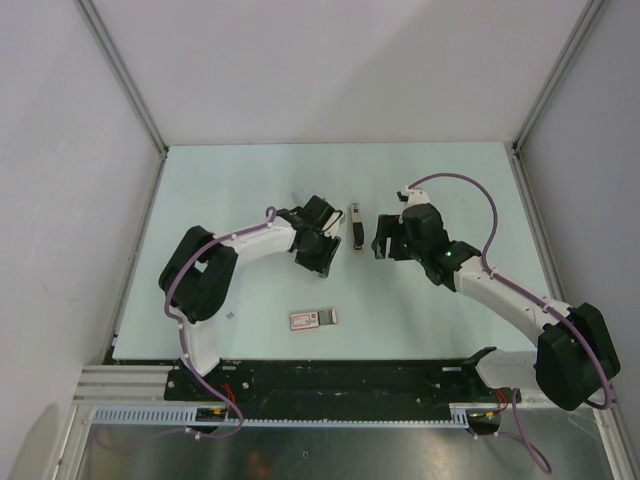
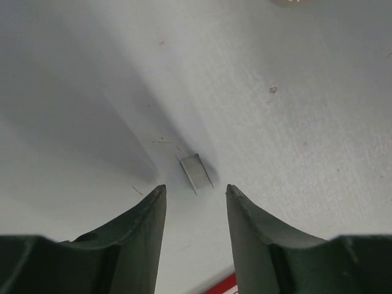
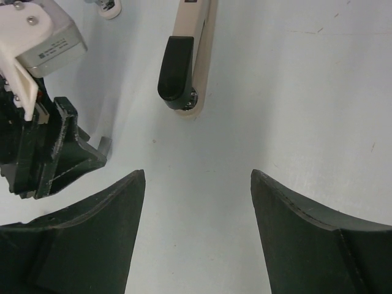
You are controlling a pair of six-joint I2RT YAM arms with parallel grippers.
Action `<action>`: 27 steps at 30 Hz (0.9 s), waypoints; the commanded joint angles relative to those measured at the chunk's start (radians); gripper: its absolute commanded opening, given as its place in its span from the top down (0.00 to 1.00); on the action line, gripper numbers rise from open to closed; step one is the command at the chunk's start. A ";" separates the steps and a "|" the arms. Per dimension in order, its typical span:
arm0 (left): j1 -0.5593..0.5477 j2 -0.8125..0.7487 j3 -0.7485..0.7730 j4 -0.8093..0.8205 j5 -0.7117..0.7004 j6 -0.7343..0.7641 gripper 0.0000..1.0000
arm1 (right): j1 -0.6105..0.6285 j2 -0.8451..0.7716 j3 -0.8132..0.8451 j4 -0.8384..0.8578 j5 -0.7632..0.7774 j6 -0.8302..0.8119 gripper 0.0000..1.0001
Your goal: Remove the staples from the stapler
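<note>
In the right wrist view the stapler (image 3: 177, 67) runs off the edge at 12 o'clock; only its black-capped near end shows. At 9 o'clock the left hand (image 3: 61, 162) is cut by the edge, and just a grey sliver of the staples (image 3: 105, 144) shows beside its finger (image 3: 76, 150). In the left wrist view a red corner (image 2: 224, 285) at 6 o'clock is sliced by the edge; what it belongs to cannot be told. A pale blurred scrap (image 2: 289, 2) is cut off at 1 o'clock. From above, the print on the box (image 1: 313, 318) is too small to read, and the staples cannot be made out on the worktop (image 1: 250, 180).
</note>
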 commanded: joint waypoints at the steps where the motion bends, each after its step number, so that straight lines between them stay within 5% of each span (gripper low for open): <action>1: -0.007 0.003 0.044 0.007 -0.036 -0.075 0.48 | 0.013 0.003 0.000 0.062 0.002 -0.006 0.25; 18: -0.018 0.087 0.077 0.006 -0.042 -0.084 0.45 | 0.036 -0.002 -0.001 0.059 0.005 -0.020 0.28; 27: -0.018 0.030 0.017 0.021 -0.045 -0.088 0.54 | 0.035 -0.003 -0.001 0.054 0.006 -0.012 0.34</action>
